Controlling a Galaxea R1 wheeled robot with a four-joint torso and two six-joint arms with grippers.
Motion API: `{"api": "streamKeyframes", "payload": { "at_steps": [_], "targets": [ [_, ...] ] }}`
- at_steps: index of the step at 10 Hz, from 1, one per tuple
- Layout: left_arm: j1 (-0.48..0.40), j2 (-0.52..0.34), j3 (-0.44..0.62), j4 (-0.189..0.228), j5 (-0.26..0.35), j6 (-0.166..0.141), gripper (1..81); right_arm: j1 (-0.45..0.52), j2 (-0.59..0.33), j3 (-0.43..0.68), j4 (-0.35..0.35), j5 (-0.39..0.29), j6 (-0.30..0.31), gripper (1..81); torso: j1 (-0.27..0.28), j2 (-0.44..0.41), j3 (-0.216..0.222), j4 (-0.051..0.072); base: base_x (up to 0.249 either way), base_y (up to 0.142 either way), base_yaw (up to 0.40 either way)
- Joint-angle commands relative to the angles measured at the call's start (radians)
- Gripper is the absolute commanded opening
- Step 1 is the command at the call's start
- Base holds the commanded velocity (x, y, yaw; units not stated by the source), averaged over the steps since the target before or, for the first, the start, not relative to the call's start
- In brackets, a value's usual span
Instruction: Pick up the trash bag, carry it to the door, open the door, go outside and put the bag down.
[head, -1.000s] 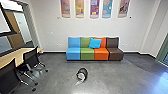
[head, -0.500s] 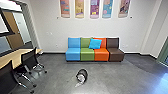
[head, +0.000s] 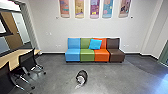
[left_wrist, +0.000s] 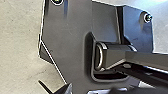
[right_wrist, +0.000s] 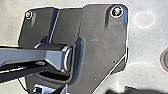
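On the grey floor in front of the sofa, the head view has a small dark round container (head: 83, 74) tipped on its side. A pale, crumpled bag (head: 80, 80) shows at its opening, with a light end trailing onto the floor. Whether the bag is inside or only against the container is hard to tell. The wrist views look down at the robot's own dark plate and jointed bar, over pale floor. How my left and right grippers stand cannot be made out.
A blue, green, orange and brown sofa (head: 87, 55) with a blue cushion (head: 95, 44) stands against the back wall. At the left are a wooden table (head: 15, 57) and black wheeled chairs (head: 27, 60). A green-framed glass panel (head: 164, 53) is at the far right.
The head camera has moved a little: the sofa looks slightly larger, and the table and chairs have shifted toward the left edge. The container and bag lie in the same place before the sofa.
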Motion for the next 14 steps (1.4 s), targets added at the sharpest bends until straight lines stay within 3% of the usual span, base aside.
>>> {"api": "streamKeyframes", "payload": {
  "at_steps": [1, 4, 14],
  "targets": [
    [-0.035, -0.004, 0.001, -0.005, 0.061, 0.003, 81.1, 0.037, -0.015, 0.003, 0.001, -0.056, -0.007, 81.1, 0.000, 0.000, 0.000, 0.000, 0.103, 0.000, 0.000],
    [-0.035, -0.002, 0.001, -0.003, 0.061, 0.003, 81.1, 0.039, -0.015, 0.002, -0.001, -0.056, -0.007, 81.1, 0.000, 0.000, 0.000, 0.000, 0.103, 0.000, 0.000],
    [-0.031, -0.002, 0.000, -0.002, 0.061, 0.003, 81.1, 0.032, -0.009, 0.006, 0.001, -0.056, -0.007, 81.1, 0.000, 0.000, 0.000, 0.000, 0.101, 0.060, 0.000]
  ]
}}
